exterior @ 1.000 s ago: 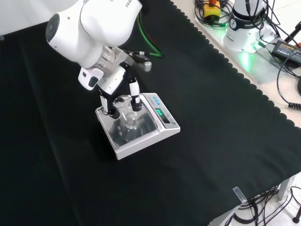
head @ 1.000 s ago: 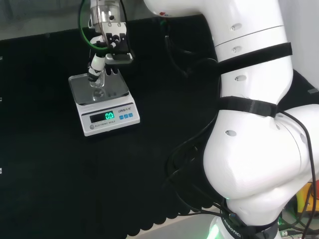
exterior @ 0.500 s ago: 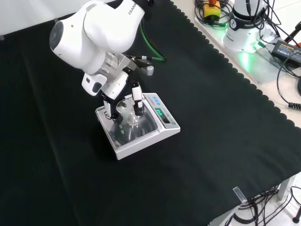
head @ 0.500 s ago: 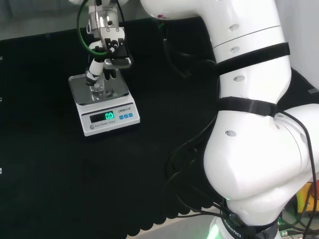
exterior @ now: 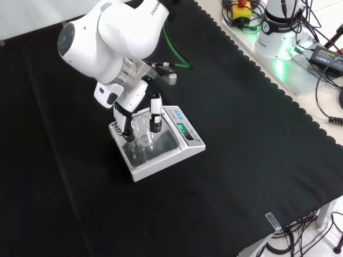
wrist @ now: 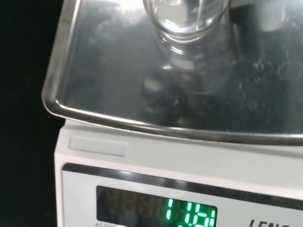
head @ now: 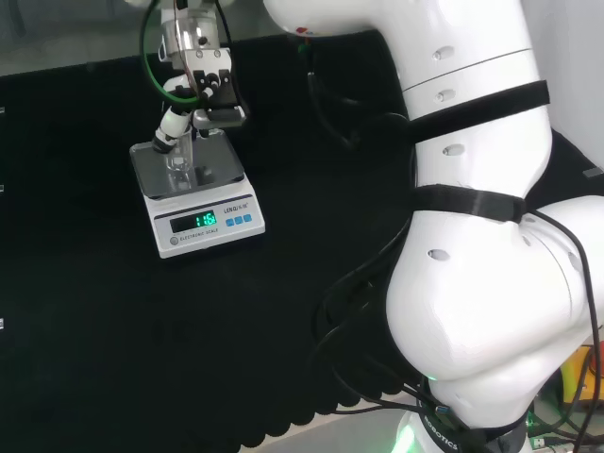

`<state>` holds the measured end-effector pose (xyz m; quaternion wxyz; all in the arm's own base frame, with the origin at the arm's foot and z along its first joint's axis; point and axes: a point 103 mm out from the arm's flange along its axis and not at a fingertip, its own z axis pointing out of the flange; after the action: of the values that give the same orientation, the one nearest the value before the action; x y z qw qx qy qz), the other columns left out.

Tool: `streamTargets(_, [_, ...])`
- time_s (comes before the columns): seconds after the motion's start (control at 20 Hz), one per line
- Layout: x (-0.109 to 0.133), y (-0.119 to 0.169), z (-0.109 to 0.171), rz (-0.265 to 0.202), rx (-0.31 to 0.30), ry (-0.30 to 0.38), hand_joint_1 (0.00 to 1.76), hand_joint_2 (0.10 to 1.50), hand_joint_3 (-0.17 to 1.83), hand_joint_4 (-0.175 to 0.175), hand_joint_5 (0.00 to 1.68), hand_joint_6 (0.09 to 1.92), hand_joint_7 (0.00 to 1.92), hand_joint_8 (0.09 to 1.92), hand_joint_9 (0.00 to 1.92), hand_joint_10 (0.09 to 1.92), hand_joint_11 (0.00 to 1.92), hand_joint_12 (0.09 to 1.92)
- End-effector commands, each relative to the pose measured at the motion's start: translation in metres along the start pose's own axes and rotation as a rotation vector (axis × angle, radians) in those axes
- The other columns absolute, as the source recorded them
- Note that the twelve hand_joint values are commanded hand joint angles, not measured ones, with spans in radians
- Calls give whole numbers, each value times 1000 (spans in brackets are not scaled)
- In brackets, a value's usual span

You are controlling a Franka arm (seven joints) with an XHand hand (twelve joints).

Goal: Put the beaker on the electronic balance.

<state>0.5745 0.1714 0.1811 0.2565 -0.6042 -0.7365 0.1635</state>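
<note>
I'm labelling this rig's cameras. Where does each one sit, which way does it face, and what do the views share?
Head view: behind and above the arm's base, looking over the white links at the balance; the hand is above it.
Front view: in front, looking down on the cloth; the hand is round the beaker.
Wrist view: at the wrist, close on the beaker and pan.
All three share the beaker on the balance.

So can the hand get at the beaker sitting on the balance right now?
Yes, it looks so: the hand hangs right over the electronic balance, its fingers on either side of the clear beaker on the steel pan, nothing between them.
</note>
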Motion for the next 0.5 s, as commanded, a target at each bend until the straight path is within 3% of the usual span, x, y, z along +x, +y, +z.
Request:
streamTargets(0.05, [9,-15,-15,-22,8,-56,677,913,-175,-175,180,87,109,833,294,888,523,1337])
streamTargets(0.2, [12,-22,-23,-31,9,-66,656,889,-171,-175,129,87,19,783,168,926,437,1386])
streamTargets(0.5, [14,-52,-54,-43,-65,-41,595,839,-148,-175,11,87,0,371,5,912,336,1432])
